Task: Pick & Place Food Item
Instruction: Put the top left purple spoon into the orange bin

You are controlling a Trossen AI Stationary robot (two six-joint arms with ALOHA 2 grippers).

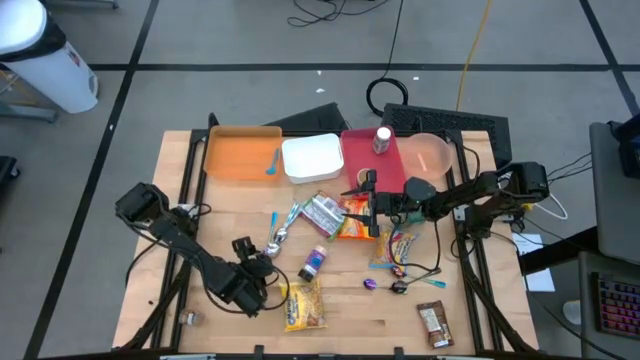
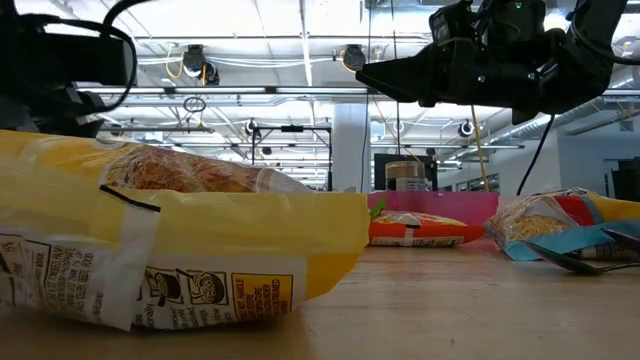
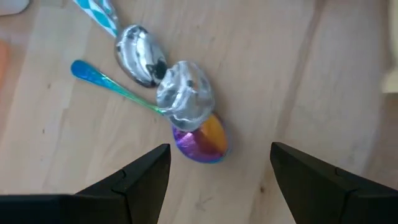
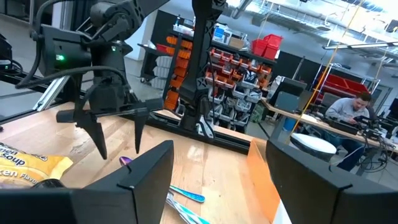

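Note:
Food items lie on the wooden table: a yellow snack bag [image 1: 304, 305] [image 2: 170, 240], a silver packet [image 1: 322, 212], an orange packet [image 1: 353, 220] [image 2: 415, 228], a small purple bottle [image 1: 315, 262] and a colourful packet [image 1: 400, 246]. My left gripper [image 1: 256, 254] [image 3: 219, 149] is open and points down above a cluster of shiny spoons [image 3: 168, 93] [image 1: 283, 236], touching nothing. It also shows in the right wrist view [image 4: 119, 140]. My right gripper [image 1: 370, 203] [image 4: 219, 146] [image 2: 375, 72] is open and empty, held level above the orange packet.
An orange tray [image 1: 240, 155], a white container [image 1: 312, 158], a red tray [image 1: 362, 150] with a jar [image 1: 383, 140] and a pink bowl [image 1: 428, 155] line the far edge. A brown bar [image 1: 433, 322] and more spoons [image 1: 385, 285] lie near the right front.

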